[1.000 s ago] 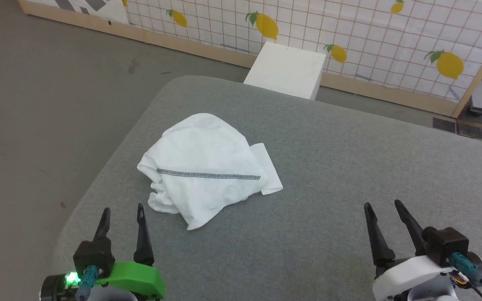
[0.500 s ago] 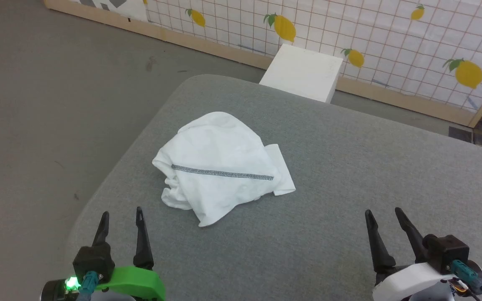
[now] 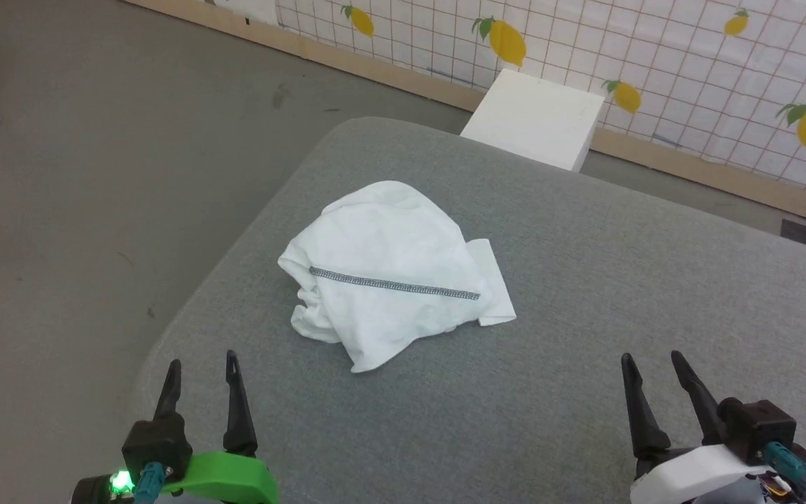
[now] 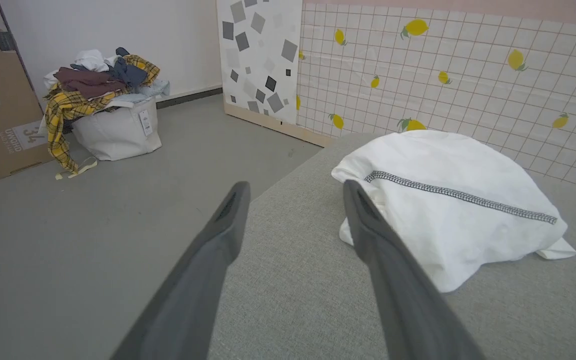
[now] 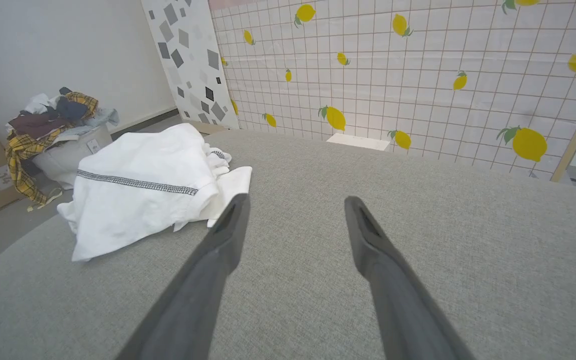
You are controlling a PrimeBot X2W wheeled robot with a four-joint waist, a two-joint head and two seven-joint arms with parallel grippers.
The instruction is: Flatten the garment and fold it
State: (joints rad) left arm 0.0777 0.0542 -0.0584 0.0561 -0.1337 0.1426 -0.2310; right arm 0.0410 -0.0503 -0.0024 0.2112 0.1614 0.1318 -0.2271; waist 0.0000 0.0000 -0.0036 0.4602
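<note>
The left gripper hovers left of and nearer than the garment, fingers spread wide and empty. The garment lies crumpled on the grey bench; well to its right, the right gripper holds its fingers equally wide apart, gripping nothing.

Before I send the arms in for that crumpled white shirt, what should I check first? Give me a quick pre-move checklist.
1. Left gripper open and empty: ok.
2. Right gripper open and empty: ok.
3. White shirt wholly on the grey padded surface, nothing over the edge: ok.
4. Shirt flat: not ok; it lies bunched in a heap, dark stitched seam on top.
5. Sleeves and collar identifiable for a grasp: cannot tell; they are folded into the heap.
6. Surface between grippers and shirt free of obstacles: ok; the white box stands beyond the far edge.
</note>
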